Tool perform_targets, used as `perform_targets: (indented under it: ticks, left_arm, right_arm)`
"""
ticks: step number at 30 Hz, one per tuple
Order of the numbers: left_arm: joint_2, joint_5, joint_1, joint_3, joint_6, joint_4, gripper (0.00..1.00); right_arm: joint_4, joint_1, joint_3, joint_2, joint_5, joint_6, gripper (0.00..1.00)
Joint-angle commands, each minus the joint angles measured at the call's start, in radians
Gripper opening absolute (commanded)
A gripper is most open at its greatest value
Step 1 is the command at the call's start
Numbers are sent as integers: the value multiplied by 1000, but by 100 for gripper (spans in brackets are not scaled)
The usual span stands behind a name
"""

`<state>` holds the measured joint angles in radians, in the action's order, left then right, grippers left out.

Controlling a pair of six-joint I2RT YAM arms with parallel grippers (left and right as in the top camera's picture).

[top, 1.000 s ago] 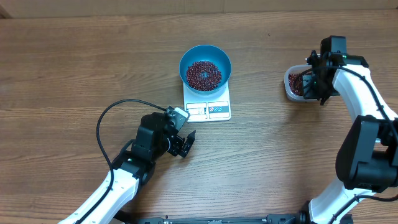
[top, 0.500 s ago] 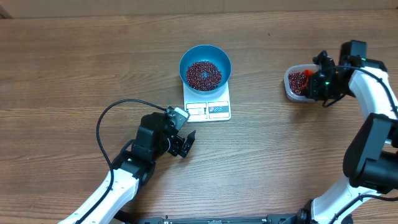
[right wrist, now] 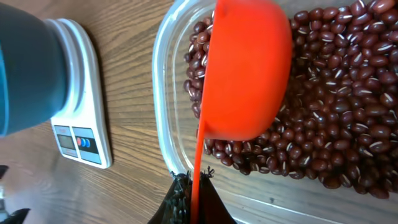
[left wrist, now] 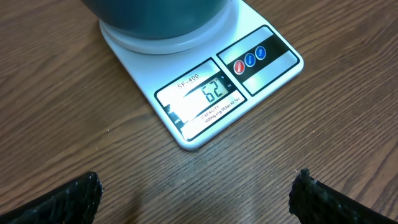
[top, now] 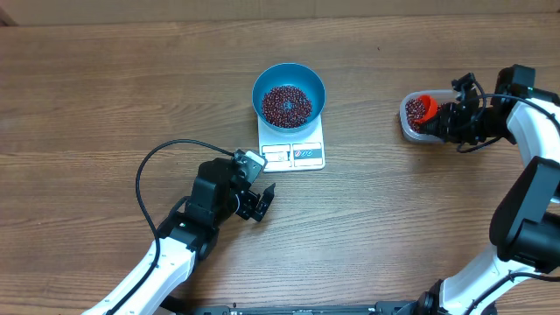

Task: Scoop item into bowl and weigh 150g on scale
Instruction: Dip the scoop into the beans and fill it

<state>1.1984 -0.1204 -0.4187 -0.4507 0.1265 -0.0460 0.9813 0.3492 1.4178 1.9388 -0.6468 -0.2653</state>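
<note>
1. The beans (top: 287, 105) lie in 2 places: a heap in the teal bowl (top: 289, 72) and a larger stock in the clear tub (top: 408, 131) near the right edge of the table (top: 105, 87).
2. The bowl sits on the far half of the white scale (top: 293, 155), about midway across the table and nearer its far edge. The display (left wrist: 211, 94) on the scale's near edge reads 62, well short of 150.
3. An orange scoop (top: 423, 107) is over the left end of the tub. From overhead its mouth is tipped to the left and no load of beans shows in it. The right wrist view shows only its underside above the stock.
4. The right gripper (top: 455, 122) is pressed together on the scoop's thin handle (right wrist: 196, 168), over the tub, near its front edge.
5. The left gripper (top: 261, 203) hovers over the table just off the scale's near-left corner. Its fingers (left wrist: 68, 199) are spread wide with nothing between them, and its camera faces the display.
6. Judgement: the step in hand is 1 more scoop being taken from the tub, and the weighing looks less than half done.
7. Judgement: the next move calls for keeping the scoop level while it crosses the bare wood to the bowl, then tipping it over the bowl's middle. A tilt on the way would scatter beans on the table. As the reading nears 150, smaller, slower pours would suit, since overshooting means taking beans back out.
</note>
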Motion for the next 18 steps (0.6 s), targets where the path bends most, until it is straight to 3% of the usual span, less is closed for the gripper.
perform_targets:
  ticks: [1, 18]
  left_arm:
    - [8, -3, -1, 1, -15, -3, 100]
    - [8, -3, -1, 1, -15, -3, 100]
  right_arm:
    - [1, 24, -5, 3, -76, 6, 4]
    - [77, 207, 2, 3, -328, -59, 4]
